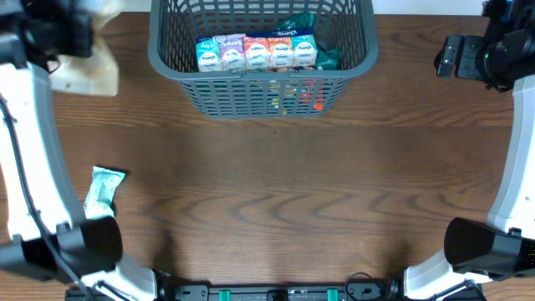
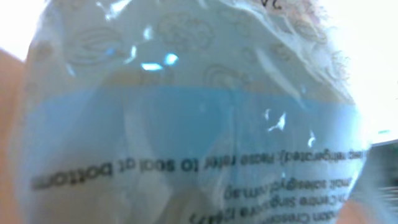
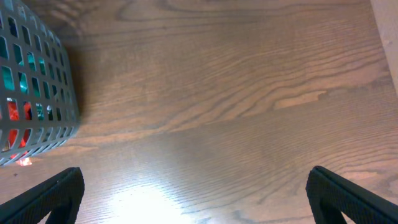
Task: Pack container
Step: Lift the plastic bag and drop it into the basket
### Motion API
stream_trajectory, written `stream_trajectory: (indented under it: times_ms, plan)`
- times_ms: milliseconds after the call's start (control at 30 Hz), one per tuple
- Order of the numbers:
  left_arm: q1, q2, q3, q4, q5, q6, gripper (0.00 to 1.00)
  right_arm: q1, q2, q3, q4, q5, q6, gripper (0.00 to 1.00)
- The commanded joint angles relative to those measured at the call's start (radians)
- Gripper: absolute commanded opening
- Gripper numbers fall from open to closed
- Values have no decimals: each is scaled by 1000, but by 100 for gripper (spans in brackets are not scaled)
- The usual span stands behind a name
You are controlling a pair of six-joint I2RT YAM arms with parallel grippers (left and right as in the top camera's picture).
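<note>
From where I stand, the large dark grey plastic basket [image 1: 171,54], with its slotted lattice walls and thick rim, sits at the twelve o'clock edge of the brown wood-grain table [image 1: 276,184]. It is upright, with its near wall facing me. Inside, a row of five small soft packets [image 1: 257,52] in blue, purple, red, orange and green wraps stands side by side. A teal wrapper [image 1: 326,52] is tucked in at their three o'clock end, and something red [image 1: 311,99] shows low down through the near lattice. Up at ten o'clock the left gripper [image 1: 65,40] sits right against a clear plastic bag [image 2: 186,124], pale and crinkled with a light blue band and lines of dark print. The bag fills the wrist camera so completely that the fingers are hidden, so I cannot tell whether the jaws are clamped on it. The right gripper [image 3: 194,177] hangs at about two o'clock, well apart from the basket — its jaws spread wide with only bare wood between them and the basket's corner off at its nine o'clock. Down at eight o'clock a small white-and-teal foil packet [image 1: 104,191] lies flat on the table, alone, near the base of the left arm.
</note>
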Motion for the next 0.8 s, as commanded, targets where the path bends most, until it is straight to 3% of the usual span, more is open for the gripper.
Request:
stream_trajectory:
  times_ms: [0,167,367,567,767]
  plan:
    - [-95,-68,11,35,11,71,6,-8,7,-4,-4,9,14,99]
    - [-277,-92,11,87,59,417,6,-8,8,-4,-5,9,14,99]
    - [-426,-13,11,261,60,592,6,-8,8,-4,-23,-21,13,99]
    - [-454,147,11,372,60,616,5,-8,8,-4,-31,-21,10,99]
    - [-448,320,11,372,58,608,7,-8,8,-4,-58,-21,9,99]
